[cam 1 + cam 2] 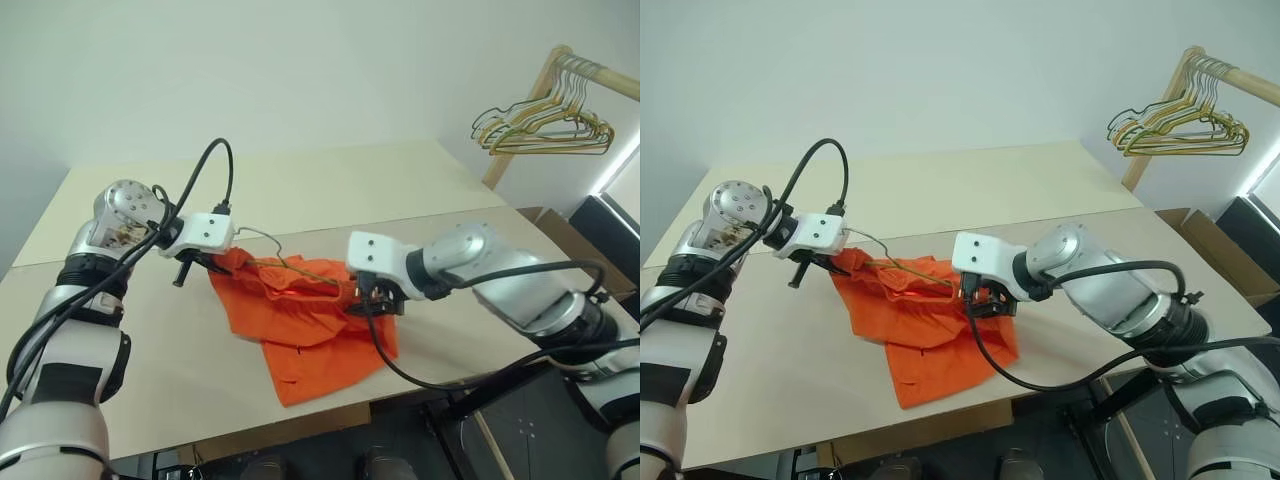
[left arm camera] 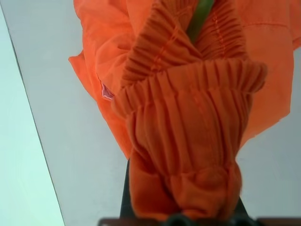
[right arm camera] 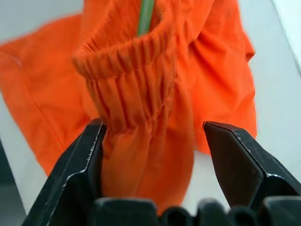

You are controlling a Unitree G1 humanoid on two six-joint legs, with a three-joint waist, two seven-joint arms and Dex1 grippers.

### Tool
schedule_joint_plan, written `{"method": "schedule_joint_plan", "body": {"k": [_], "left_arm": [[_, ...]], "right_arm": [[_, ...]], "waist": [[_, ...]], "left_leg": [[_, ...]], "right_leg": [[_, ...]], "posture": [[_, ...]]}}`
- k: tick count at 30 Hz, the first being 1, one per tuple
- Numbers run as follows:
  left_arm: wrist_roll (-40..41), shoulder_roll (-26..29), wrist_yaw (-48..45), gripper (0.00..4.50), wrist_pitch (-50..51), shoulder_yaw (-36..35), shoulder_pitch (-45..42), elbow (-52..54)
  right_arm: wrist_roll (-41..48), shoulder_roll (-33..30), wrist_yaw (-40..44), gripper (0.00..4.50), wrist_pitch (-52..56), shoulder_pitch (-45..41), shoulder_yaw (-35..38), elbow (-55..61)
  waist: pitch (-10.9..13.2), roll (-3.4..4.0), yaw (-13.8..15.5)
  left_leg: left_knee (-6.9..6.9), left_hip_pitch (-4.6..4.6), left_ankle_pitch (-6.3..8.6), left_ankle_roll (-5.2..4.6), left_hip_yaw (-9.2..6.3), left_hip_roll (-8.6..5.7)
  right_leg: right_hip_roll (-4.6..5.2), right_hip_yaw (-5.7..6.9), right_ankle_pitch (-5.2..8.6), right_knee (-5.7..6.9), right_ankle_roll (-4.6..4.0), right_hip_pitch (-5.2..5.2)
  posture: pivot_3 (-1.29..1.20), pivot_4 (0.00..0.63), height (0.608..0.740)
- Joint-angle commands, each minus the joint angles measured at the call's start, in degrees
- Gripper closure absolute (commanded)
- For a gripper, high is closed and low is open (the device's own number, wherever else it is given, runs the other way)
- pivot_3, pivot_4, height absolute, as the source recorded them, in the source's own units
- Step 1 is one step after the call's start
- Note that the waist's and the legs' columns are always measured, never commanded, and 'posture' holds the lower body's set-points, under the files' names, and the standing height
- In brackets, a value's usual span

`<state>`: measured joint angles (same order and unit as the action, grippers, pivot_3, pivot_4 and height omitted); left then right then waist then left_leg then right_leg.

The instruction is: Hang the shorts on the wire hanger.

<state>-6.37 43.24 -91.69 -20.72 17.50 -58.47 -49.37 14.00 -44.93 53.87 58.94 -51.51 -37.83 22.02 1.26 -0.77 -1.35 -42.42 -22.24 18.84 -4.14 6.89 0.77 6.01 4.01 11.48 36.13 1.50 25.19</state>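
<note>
The orange shorts (image 1: 300, 330) lie bunched on the table (image 1: 150, 380), their gathered waistband lifted at both ends. My left gripper (image 1: 205, 262) is shut on the left end of the waistband (image 2: 188, 117). The thin greenish wire hanger (image 1: 305, 272) runs along the waistband between the two grippers, and its wire (image 3: 146, 14) passes into the waistband opening. At the right end of the waistband my right gripper (image 3: 153, 127) is open. A fold of waistband sits between its fingers, touching one finger and clear of the other.
A bunch of gold-and-green hangers (image 1: 545, 125) hangs on a wooden rail (image 1: 530, 100) at the far right. An open cardboard box (image 1: 1220, 250) stands beside the table's right edge. Bare table lies behind and to the left of the shorts.
</note>
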Motion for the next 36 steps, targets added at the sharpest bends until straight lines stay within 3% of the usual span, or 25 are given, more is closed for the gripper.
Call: {"method": "schedule_joint_plan", "body": {"k": [1,5,9,12,18,27,31,36], "left_arm": [[2.2,0.0,0.3,4.43,1.1,-2.4,-1.7,2.3],[2.9,0.5,0.2,4.43,2.0,-3.2,-0.7,4.0],[4.8,0.6,0.4,4.43,3.2,-4.8,0.8,6.4],[6.7,-0.1,1.6,4.43,5.2,-6.6,1.9,8.6],[13.7,-1.4,0.4,2.72,15.7,-10.6,2.3,14.7],[16.5,3.4,-0.7,0.03,16.7,-12.3,6.0,23.5],[18.9,6.9,-0.8,0.03,16.1,-13.2,8.2,25.8],[21.2,7.5,2.0,0.03,17.9,-16.6,10.4,29.9]], "right_arm": [[-1.7,1.3,0.6,2.04,-1.6,-1.2,0.6,-1.3],[-1.8,2.6,1.5,3.45,-1.9,-1.2,1.9,-3.4],[-0.2,2.9,3.1,4.47,-1.8,-1.0,5.0,-5.1],[1.4,2.2,5.5,4.47,-1.6,-0.5,7.5,-5.1],[5.2,-0.3,9.3,4.50,-1.0,2.0,11.9,-3.7],[8.1,-4.4,10.7,4.50,-0.7,7.2,15.6,-0.4],[10.1,-6.1,10.6,4.50,0.3,10.0,18.0,1.0],[12.8,-9.7,9.9,4.50,2.2,15.3,22.5,3.4]], "waist": [[0.0,0.00,-0.1],[0.0,0.00,-0.6],[0.0,0.00,-1.0],[0.0,0.00,-1.1],[0.0,0.00,-1.0],[0.0,0.01,-1.2],[0.0,0.01,-1.1],[0.0,0.01,-0.3]], "left_leg": [[0.00,0.00,0.00,0.00,0.00,0.00],[0.01,0.00,-0.01,0.02,-0.01,-0.01],[0.01,0.02,-0.01,0.02,-0.01,0.00],[0.02,0.03,-0.02,0.04,-0.03,0.02],[0.01,0.02,-0.02,0.04,-0.06,0.00],[0.05,0.10,-0.04,0.08,-0.04,0.01],[0.07,0.14,-0.03,0.08,-0.02,0.02],[0.06,0.12,-0.03,0.07,-0.03,0.01]], "right_leg": [[0.00,0.00,0.00,0.00,0.00,0.01],[-0.01,0.01,0.00,0.01,0.01,0.00],[-0.01,0.01,0.00,0.01,0.02,-0.01],[-0.02,0.01,0.00,0.01,0.02,-0.01],[0.00,0.01,-0.01,-0.02,0.04,-0.03],[-0.01,-0.03,0.00,-0.04,0.05,-0.04],[0.00,-0.07,0.00,-0.08,0.05,-0.04],[0.03,-0.06,0.00,-0.13,0.05,-0.06]], "posture": [[0.01,0.000,0.740],[0.01,0.000,0.740],[0.02,0.000,0.740],[0.02,0.000,0.740],[0.02,0.000,0.740],[0.02,0.000,0.740],[0.02,0.000,0.740],[0.01,0.000,0.740]]}}
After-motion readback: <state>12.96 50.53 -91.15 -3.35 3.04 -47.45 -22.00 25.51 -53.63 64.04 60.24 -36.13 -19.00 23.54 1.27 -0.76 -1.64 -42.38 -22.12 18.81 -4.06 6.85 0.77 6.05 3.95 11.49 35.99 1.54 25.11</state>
